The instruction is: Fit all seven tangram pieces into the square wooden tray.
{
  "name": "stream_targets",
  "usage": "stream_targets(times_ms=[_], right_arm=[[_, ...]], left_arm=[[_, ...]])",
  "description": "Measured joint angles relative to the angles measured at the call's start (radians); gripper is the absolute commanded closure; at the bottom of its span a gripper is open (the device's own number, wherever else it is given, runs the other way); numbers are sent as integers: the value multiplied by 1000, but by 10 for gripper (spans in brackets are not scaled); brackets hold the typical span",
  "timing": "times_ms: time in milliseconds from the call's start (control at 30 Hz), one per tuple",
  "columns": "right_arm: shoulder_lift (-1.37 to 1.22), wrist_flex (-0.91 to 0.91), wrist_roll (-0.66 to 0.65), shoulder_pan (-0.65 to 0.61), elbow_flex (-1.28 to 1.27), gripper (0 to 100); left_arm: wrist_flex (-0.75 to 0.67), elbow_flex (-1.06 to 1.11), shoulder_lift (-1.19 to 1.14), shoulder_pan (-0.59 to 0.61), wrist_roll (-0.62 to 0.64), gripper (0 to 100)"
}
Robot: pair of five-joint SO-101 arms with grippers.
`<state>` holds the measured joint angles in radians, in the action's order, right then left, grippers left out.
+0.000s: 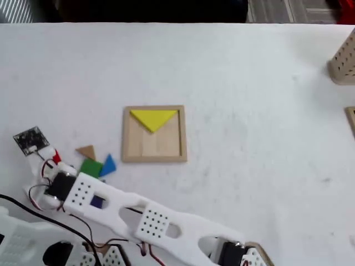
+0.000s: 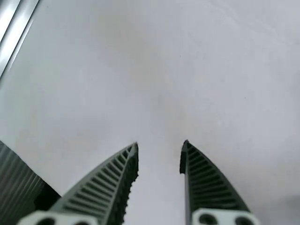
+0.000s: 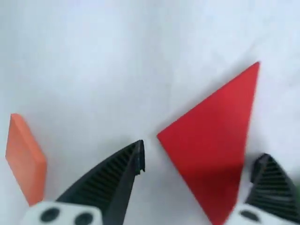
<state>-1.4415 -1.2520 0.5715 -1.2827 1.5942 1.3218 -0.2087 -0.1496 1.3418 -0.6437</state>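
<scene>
The right claw (image 3: 201, 157) is held released, low over the counter (image 1: 249, 83), with one jaw on each side of the red triangle (image 3: 215, 140), probably so that this piece can be gripped next. The triangle is flat, with sharp corners and a smooth matte face. An orange piece (image 3: 26, 159) lies near it, not touching. The left claw (image 2: 159, 147) is also released, above bare counter. The square wooden tray (image 1: 161, 147) is placed mid-counter, and one yellow triangle (image 1: 153, 118) is fitted along its far edge. A green square (image 1: 91, 167), a blue triangle (image 1: 108, 165) and a tan triangle (image 1: 87, 151) are left beside it.
</scene>
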Motion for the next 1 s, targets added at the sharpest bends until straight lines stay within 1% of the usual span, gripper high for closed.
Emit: stream_targets(times_ms=[167,300,367,533,667,1000], right_arm=[[0,9,0,15,3,679],[0,12,-5,8,3,680],[-2,12,-5,8,3,717],[-2,-12,-8,17,8,872],[2,-68,-89,35,9,979],[40,-176,-112,58,-28,981]], left_arm=[[17,0,0,0,0,838],[25,0,0,0,0,838],[25,0,0,0,0,838],[25,0,0,0,0,838],[25,0,0,0,0,838],[25,0,0,0,-51,838]])
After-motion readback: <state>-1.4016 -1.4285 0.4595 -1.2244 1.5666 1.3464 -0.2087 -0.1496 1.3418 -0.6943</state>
